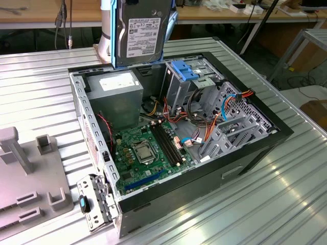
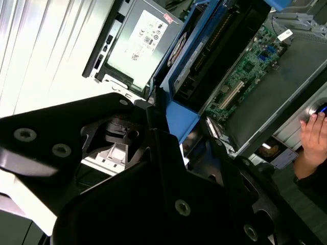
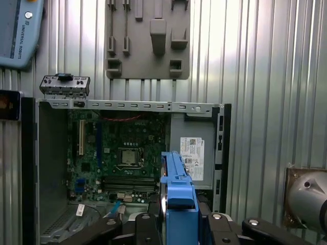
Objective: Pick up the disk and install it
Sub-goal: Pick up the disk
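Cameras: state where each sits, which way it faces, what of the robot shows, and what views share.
Exterior view: off the arm, looking slantwise down into the open case; the disk hangs over it.
First wrist view: on the arm, looking straight down into the case; the gripper clamps the disk.
Second wrist view: on the arm, looking along the gripper and disk toward the power supply; a person's hand shows.
Shared: all three show disk and motherboard; both wrist views show the gripper.

The disk (image 1: 139, 30) is dark grey with a white label and bright blue rails. The motherboard (image 1: 148, 148) is green, the computer case (image 1: 204, 178) black, the power supply (image 1: 115, 94) grey. The surface (image 1: 36, 87) is silvery, ribbed in parallel stripes.
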You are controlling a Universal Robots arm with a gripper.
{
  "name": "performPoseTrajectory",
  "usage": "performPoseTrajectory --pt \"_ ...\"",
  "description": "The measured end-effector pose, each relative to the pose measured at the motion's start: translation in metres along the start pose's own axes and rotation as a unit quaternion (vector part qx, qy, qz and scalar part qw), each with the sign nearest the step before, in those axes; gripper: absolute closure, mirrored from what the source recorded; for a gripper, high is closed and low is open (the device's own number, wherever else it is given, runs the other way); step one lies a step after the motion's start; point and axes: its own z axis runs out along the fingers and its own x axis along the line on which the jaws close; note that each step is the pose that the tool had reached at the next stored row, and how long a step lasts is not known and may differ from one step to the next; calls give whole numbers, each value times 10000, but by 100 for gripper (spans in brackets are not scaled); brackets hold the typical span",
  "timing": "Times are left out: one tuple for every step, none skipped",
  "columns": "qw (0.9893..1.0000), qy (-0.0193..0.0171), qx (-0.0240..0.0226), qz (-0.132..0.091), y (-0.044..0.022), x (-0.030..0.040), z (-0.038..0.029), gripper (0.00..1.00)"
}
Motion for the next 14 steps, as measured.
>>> performPoseTrajectory --pt "10000 0 0 0 -13 19 2 63" --pt "10000 0 0 0 -20 37 3 63" --pt "10000 1 0 0 -27 64 4 63" --pt "10000 1 1 0 -35 98 6 63" --pt "10000 3 0 0 -44 126 7 63" --pt "10000 3 0 0 -51 158 10 63" --pt "10000 3 1 0 -52 195 12 63" --pt "10000 3 0 0 -51 229 15 63" --pt "10000 3 0 0 -49 288 18 63" --pt "10000 4 0 0 -48 328 21 63" --pt "10000 3 0 0 -47 365 24 63" --pt "10000 3 0 0 -44 418 27 63" --pt "10000 4 0 0 -43 459 29 63" --pt "10000 3 0 0 -41 514 33 63"
